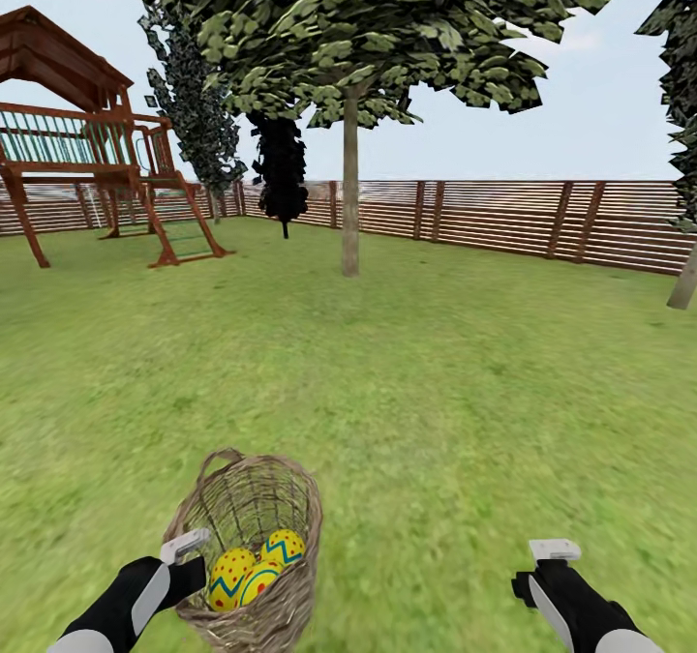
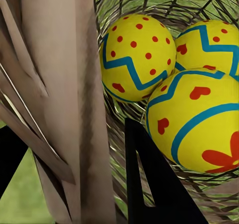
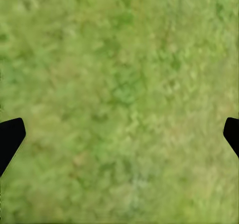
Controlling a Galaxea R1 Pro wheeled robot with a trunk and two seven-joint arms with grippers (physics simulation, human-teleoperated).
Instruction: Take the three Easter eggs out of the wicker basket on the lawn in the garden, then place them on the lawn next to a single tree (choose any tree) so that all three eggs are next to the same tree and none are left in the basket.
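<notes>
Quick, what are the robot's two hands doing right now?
Left end effector: closed on the wicker basket rim, eggs inside.
Right end effector: open, empty, over the lawn.

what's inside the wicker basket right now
Three Easter eggs, yellow with blue bands and red marks, sit together inside the wicker basket. Its floor beneath them is covered by the eggs.

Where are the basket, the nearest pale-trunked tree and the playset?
wicker basket (image 1: 290, 498): head view, on its woven far wall.
tree (image 1: 349, 198): head view, on the straight pale trunk.
playset (image 1: 58, 145): head view, on the raised wooden deck railing.
</notes>
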